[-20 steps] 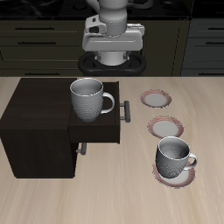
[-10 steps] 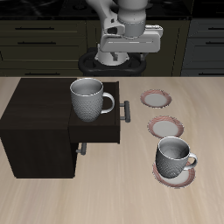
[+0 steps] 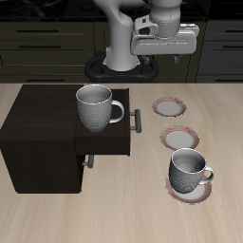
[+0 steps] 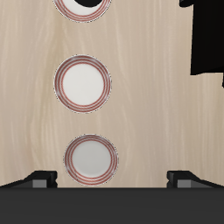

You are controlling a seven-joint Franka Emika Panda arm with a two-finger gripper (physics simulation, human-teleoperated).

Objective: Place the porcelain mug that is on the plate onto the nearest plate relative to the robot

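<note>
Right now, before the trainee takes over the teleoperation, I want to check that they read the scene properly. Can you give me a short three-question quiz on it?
1. True or false: the porcelain mug stands on the plate closest to the table's front edge.
2. How many plates carry nothing? A) none B) one C) two
3. Fill in: the gripper hovers above the table, holding nothing, its jaws ____.

Key: 1 true. 2 C: the nearest plate, farthest back by the robot, and the middle plate. 3 open.
</note>
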